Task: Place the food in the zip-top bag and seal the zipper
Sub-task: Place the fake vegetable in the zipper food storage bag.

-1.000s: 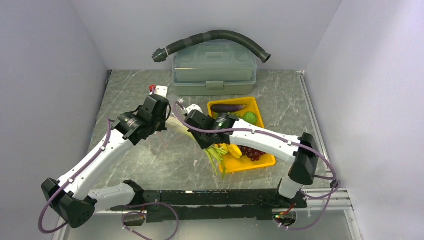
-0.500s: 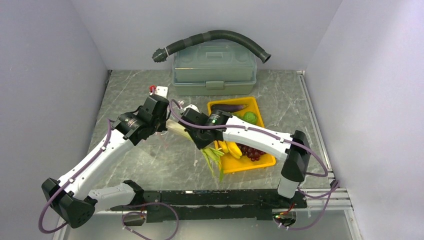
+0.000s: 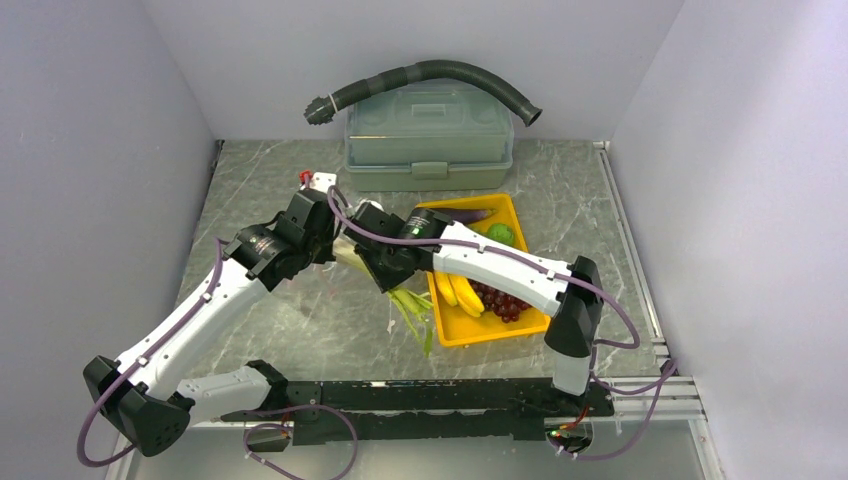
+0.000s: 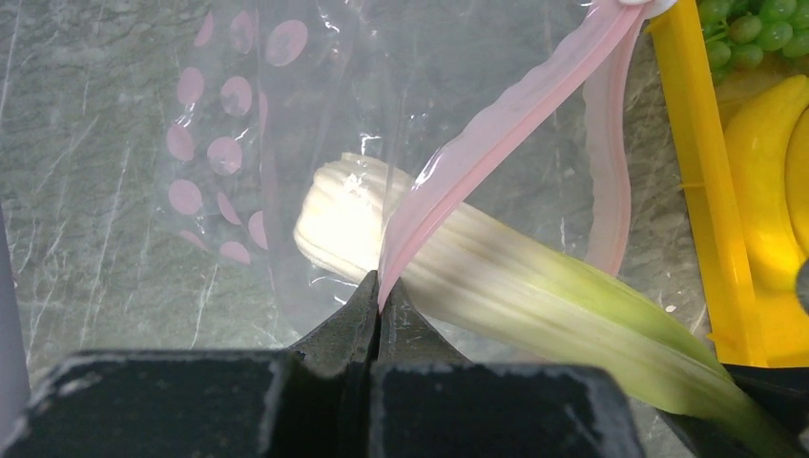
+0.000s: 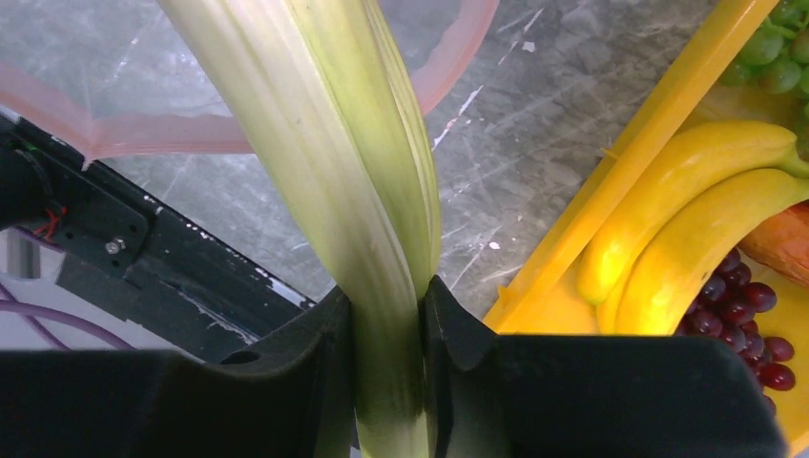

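My left gripper (image 4: 380, 281) (image 3: 322, 232) is shut on the pink zipper (image 4: 506, 105), holding up one lip of the clear, pink-dotted zip-top bag (image 4: 286, 114). The leek (image 4: 496, 277) (image 5: 324, 143) lies with its white end inside the bag's mouth. My right gripper (image 5: 386, 305) (image 3: 368, 252) clamps the leek at its green stalk, and the leaves (image 3: 410, 305) trail out behind it. The remaining food is in the yellow tray (image 3: 495, 335): bananas (image 3: 460, 295) (image 5: 687, 219), dark grapes (image 3: 505, 303), green grapes (image 5: 777, 48) and an eggplant (image 3: 470, 214).
A grey-green lidded box (image 3: 430, 135) stands at the back with a dark corrugated hose (image 3: 430, 72) lying over it. The tray's rim (image 5: 630, 162) runs close to the right of my right gripper. Both arms meet just left of the tray.
My right arm has moved left with the leek, pushing its white end toward and into the bag's mouth. The left gripper has kept its hold in place.
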Controlling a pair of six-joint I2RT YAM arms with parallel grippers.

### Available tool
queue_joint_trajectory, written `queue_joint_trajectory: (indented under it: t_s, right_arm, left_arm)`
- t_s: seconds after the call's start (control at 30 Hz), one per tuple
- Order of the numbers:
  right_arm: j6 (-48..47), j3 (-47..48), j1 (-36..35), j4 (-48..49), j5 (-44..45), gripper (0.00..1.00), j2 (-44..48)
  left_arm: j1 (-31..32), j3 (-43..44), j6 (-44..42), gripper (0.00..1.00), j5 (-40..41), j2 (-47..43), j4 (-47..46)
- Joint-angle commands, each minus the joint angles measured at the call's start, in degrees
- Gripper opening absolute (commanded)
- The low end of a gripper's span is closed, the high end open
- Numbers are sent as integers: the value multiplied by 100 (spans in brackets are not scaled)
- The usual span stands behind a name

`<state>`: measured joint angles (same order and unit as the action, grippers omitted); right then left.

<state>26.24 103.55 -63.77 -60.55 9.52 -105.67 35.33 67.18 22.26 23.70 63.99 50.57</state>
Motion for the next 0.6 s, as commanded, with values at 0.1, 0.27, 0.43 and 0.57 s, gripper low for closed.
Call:
queue_joint_trajectory:
  t_s: [0.1, 0.27, 0.43, 0.57]
  right_arm:
    - [71, 394, 23, 401, -455, 40, 129]
    - [125, 504, 20, 660, -648, 43, 134]
    - [205, 410, 22, 981, -849, 48, 267]
    - [262, 165, 27, 1068, -691, 52, 461]
  left_arm:
    - [11, 24, 105, 0, -193, -39, -144]
    - [12, 6, 94, 0, -207, -81, -153]
    - [9, 6, 91, 0, -207, -79, -148]
    - [10, 3, 87, 0, -212, -101, -164]
